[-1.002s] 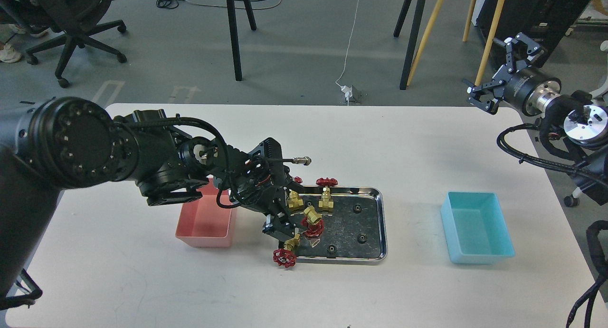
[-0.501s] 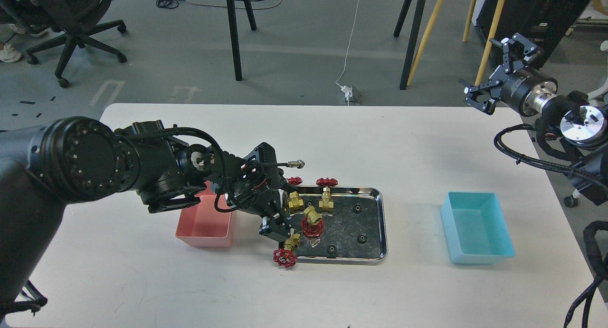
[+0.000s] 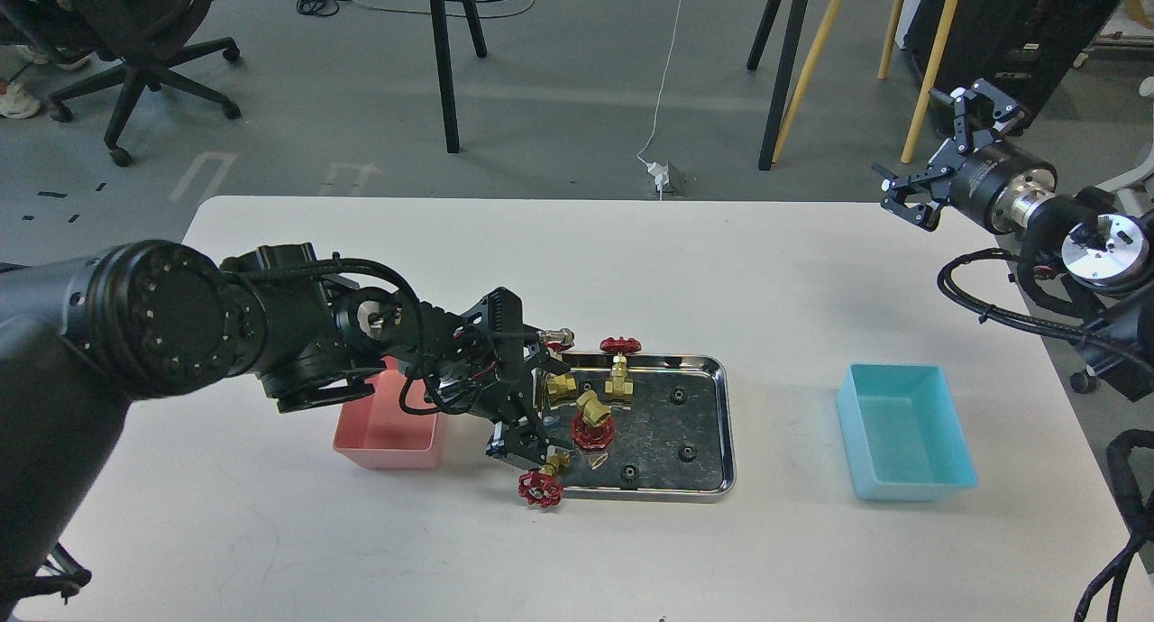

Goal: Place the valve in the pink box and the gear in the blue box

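Observation:
A valve (image 3: 543,480) with a red handwheel lies over the steel tray's (image 3: 727,424) front-left corner. My left gripper (image 3: 526,449) is right at its brass body; its fingers are dark and I cannot tell whether they grip. Another valve (image 3: 589,421) lies in the tray, and two (image 3: 618,376) (image 3: 561,387) stand at the tray's back left. Small black gears (image 3: 676,394) (image 3: 687,452) (image 3: 629,471) lie in the tray. The pink box (image 3: 388,437) stands left of the tray, partly hidden by my left arm. The blue box (image 3: 906,431) stands at the right. My right gripper (image 3: 938,149) is open and empty, high beyond the table's far right corner.
The white table's far edge (image 3: 577,200) runs behind the tray. Beyond it on the floor are stool legs (image 3: 444,63), wooden legs (image 3: 811,63) and an office chair (image 3: 135,45). My right arm's cables (image 3: 992,306) hang over the table's right edge.
My left arm has sunk a little and drawn slightly leftward over the front-left valve, which has hardly moved. My right gripper has shifted slightly near the far right corner.

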`<state>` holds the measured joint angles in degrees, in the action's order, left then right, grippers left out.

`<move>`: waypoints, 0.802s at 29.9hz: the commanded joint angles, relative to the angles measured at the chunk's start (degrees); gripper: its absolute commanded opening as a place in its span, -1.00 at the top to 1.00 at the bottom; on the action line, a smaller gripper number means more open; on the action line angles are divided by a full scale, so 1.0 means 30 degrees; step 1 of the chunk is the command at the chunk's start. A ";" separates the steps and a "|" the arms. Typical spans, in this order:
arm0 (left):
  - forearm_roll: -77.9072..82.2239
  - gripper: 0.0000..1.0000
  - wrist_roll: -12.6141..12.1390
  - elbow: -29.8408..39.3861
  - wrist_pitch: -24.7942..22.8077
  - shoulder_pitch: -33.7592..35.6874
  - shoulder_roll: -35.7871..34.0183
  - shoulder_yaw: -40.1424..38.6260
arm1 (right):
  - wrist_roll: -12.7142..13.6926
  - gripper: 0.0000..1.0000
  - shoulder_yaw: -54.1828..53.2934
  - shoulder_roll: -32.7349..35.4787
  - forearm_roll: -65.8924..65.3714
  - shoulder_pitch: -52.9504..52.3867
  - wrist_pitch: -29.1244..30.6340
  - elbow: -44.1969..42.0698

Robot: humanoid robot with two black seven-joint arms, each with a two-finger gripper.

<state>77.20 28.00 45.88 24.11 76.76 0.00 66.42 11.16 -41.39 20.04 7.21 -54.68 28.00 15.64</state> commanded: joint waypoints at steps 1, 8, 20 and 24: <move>0.0077 -0.98 0.0000 -0.0088 0.0019 0.0020 0.0000 -0.0139 | 0.0000 -0.99 -0.0001 0.0001 -0.0001 0.0033 0.0000 0.0000; 0.0077 -0.98 0.0000 -0.0117 -0.0010 -0.0126 0.0000 -0.0811 | -0.0030 -0.99 -0.0001 -0.0028 -0.0001 0.0033 0.0000 0.0000; 0.0751 -0.96 0.0000 -0.0821 0.0223 -0.1063 0.0000 -0.1428 | -0.0030 -0.99 -0.0001 -0.0028 -0.0001 0.0150 0.0000 0.0000; 0.0751 -0.90 0.0000 -0.0821 0.0721 -0.1093 0.0000 -0.1603 | -0.0030 -0.99 -0.0001 0.0001 -0.0001 0.0208 0.0000 0.0000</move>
<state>79.37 28.00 43.38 25.30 73.56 0.00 62.05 11.07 -41.40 19.95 7.21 -54.17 28.00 15.64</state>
